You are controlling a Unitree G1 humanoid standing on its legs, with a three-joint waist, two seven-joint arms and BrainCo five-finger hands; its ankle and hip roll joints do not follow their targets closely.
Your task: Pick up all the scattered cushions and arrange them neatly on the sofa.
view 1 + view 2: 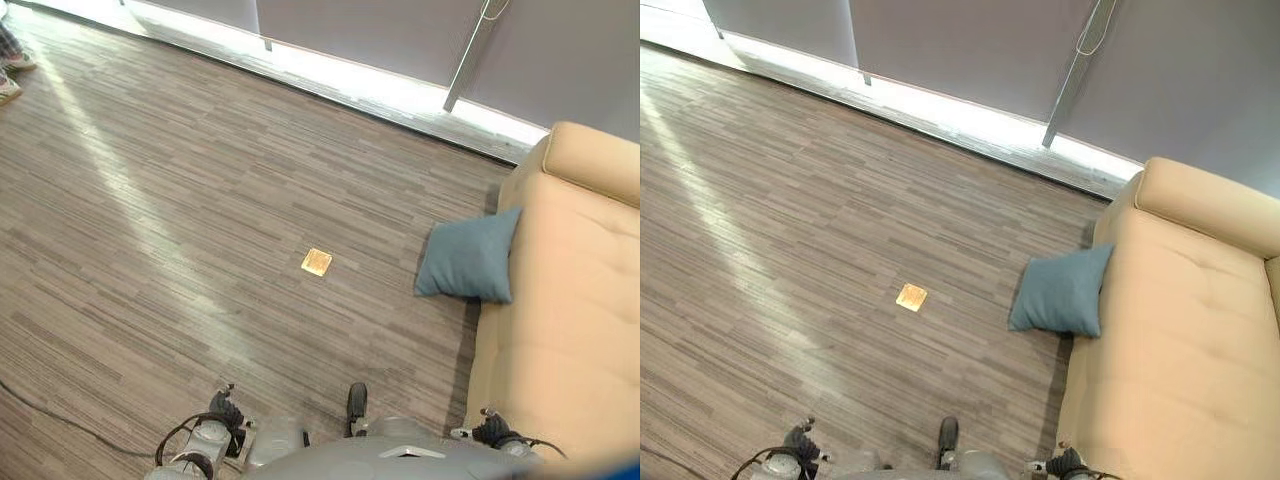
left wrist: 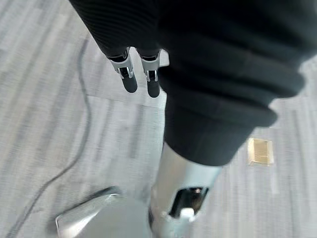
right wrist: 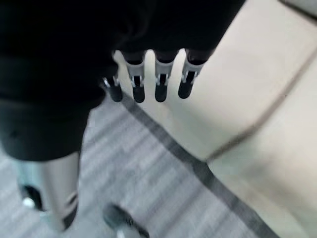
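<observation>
against the sofa [image 1: 570, 300] front, blue-grey square cushion [image 1: 468, 256], leaning on floor [image 1: 200, 200]

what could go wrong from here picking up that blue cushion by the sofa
The blue cushion leans on the front edge of the beige sofa, part over the wood floor; a clumsy reach may nudge it flat onto the floor.

Both hands hang low with straight fingers, left hand and right hand, holding nothing, so the whole reach is ahead.

A small tan square lies on the floor in the approach path and could be stepped on.
</observation>
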